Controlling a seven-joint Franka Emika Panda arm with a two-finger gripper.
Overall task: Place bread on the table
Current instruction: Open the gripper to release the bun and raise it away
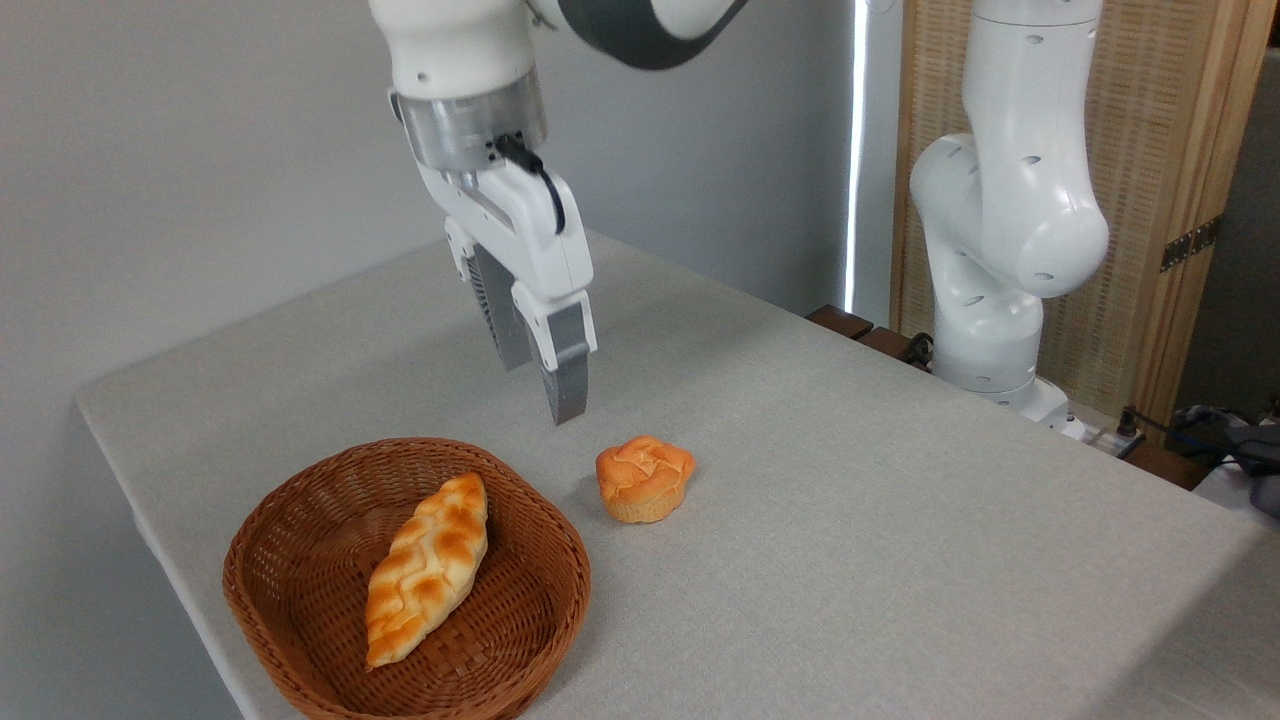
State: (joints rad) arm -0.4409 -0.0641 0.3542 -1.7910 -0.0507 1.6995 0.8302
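The bread [644, 478], a small round orange-golden bun with a cracked top, sits upright on the grey-beige table [850, 520], just right of the basket. My gripper [543, 385] hangs in the air above and to the left of the bun, clear of it. Its two grey fingers [568, 375] point down with a gap between them and hold nothing, so it is open.
A brown wicker basket [300, 540] stands at the table's front left corner with a longer braided golden loaf [428, 568] lying in it. The arm's white base [1000, 250] rises at the back right, beside a wooden screen. Cables lie at the far right edge.
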